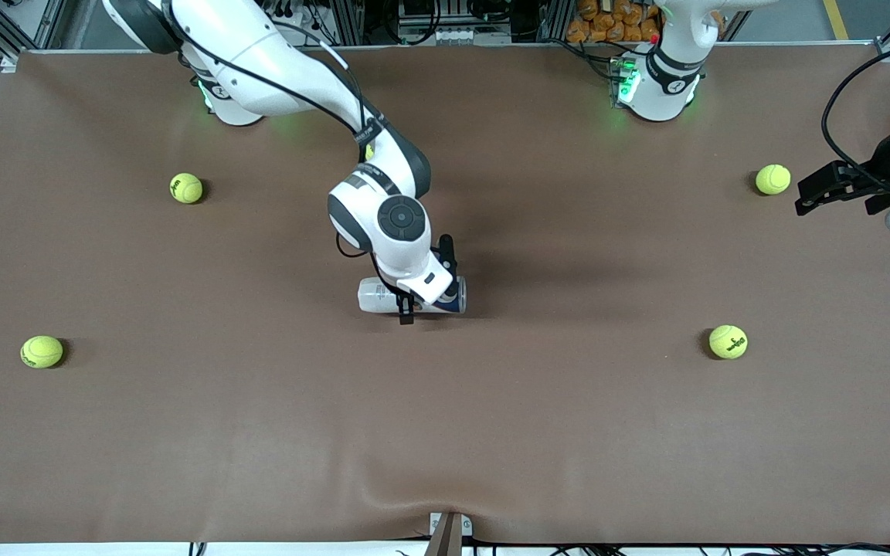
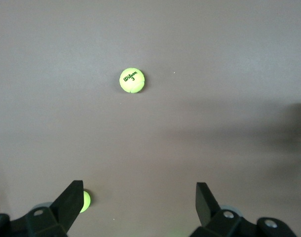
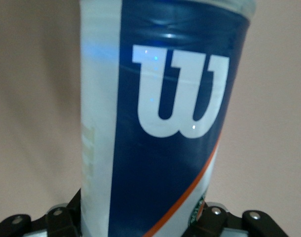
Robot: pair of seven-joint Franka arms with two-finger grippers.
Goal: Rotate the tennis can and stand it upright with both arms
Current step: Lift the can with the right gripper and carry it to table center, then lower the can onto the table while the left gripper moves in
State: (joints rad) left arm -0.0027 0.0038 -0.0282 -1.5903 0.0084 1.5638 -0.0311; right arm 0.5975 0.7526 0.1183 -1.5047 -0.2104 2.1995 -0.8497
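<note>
The tennis can (image 1: 375, 296) lies on its side in the middle of the worktop (image 1: 491, 425) with the right gripper (image 1: 414, 303) jaws clamped on it, so turn it slowly while the left gripper (image 1: 816, 193), jaws apart, waits over the worktop's edge.

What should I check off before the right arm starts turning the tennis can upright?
1. Right gripper shut on the tennis can: ok; its fingers sit on either side of the can in the right wrist view.
2. Can lying on its side on the table: ok, not yet upright.
3. Grip near the can's middle: ok, as far as the front view shows.
4. Left gripper open and ready: ok, but it waits over the left arm's end of the table.
5. Tennis balls away from the can: ok; the nearest ball lies well apart.
</note>
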